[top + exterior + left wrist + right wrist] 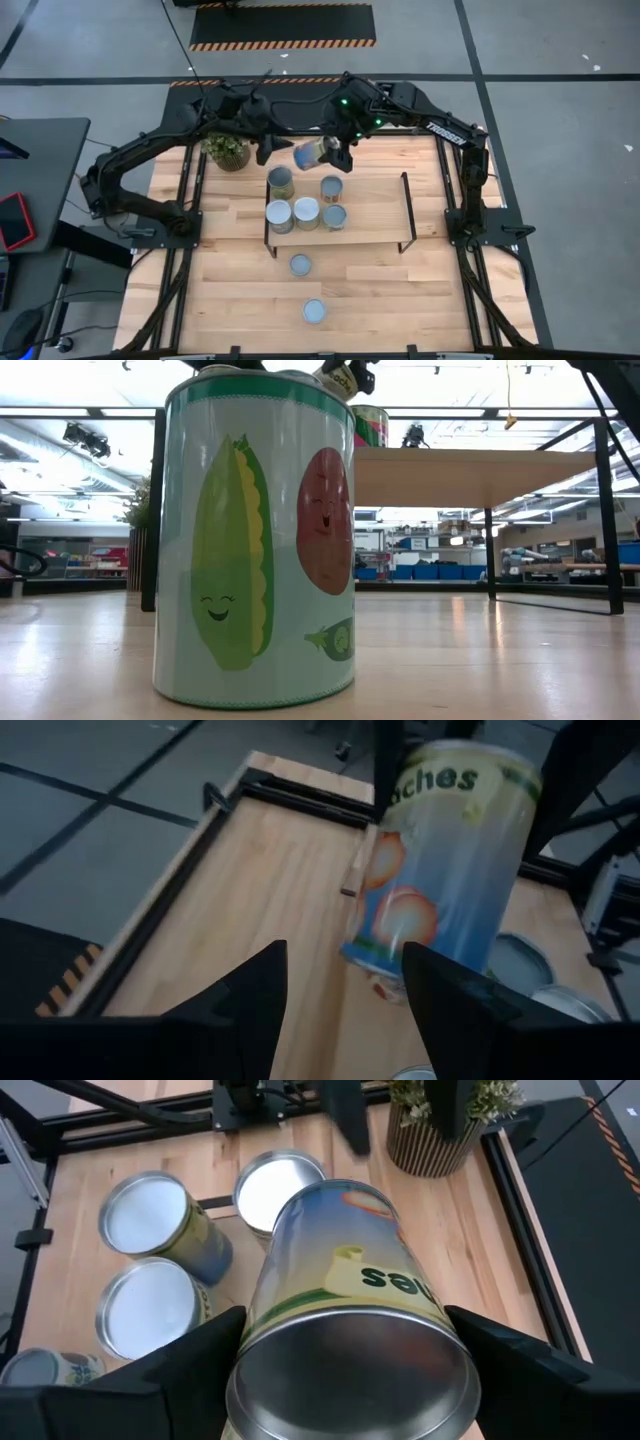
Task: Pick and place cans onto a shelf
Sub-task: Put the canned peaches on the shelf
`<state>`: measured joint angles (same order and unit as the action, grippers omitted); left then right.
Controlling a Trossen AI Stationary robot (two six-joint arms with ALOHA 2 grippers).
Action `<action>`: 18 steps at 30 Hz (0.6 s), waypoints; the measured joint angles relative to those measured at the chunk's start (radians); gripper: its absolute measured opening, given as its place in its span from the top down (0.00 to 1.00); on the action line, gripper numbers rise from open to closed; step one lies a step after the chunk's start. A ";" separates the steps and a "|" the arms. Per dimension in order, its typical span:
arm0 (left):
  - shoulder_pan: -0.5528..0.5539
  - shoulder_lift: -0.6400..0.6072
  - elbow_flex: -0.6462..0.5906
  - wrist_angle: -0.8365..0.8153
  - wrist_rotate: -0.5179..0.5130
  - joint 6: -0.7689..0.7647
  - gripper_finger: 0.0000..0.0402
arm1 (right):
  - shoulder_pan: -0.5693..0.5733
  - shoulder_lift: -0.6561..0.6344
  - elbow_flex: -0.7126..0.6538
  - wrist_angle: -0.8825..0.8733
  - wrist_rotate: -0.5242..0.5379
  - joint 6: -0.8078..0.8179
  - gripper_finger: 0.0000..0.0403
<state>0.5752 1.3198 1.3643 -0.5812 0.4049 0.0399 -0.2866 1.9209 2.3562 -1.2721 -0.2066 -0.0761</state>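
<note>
The right end effector [330, 152] grips a peach can [309, 153], its fingers [190, 1355] spread on either side of the can's body; the can is tilted, clear of the boards, above the far edge of the shelf [375, 215]. In the right wrist view the can's bare metal end faces the camera. The left end effector [266, 152] hangs just beside that can with its fingers [250, 1000] drawn narrow and nothing between them; its wrist view looks straight at the held can's label.

Five cans stand at the left end of the shelf: two at the back [281, 181] [331, 187] and three in a front row [279, 215] [306, 211] [334, 216]. Two more cans [300, 264] [314, 311] stand apart on the wooden counter [400, 290] in front of the shelf; the low view is filled by one with a vegetable label [258, 540]. A potted plant [228, 151] sits at the counter's far left, near the left arm.
</note>
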 joint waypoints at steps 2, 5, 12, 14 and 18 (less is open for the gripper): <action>0.021 -0.015 0.000 -0.001 -0.002 0.000 0.49 | -0.005 0.000 0.000 -0.006 0.000 -0.002 0.18; 0.049 -0.044 0.000 0.002 -0.002 0.000 0.49 | -0.006 0.007 0.000 -0.012 0.002 -0.006 0.18; 0.092 -0.086 0.000 0.001 -0.001 -0.002 0.49 | -0.012 0.009 -0.072 -0.010 0.053 0.000 0.18; 0.097 -0.088 0.000 -0.002 -0.001 -0.006 0.49 | -0.027 0.008 -0.090 -0.003 0.097 0.024 0.18; 0.097 -0.088 0.000 -0.001 -0.001 -0.008 0.49 | -0.063 0.009 -0.117 0.017 0.078 0.130 0.18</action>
<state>0.6724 1.2320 1.3647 -0.5824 0.4042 0.0322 -0.3500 1.9297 2.2389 -1.2553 -0.1285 0.0535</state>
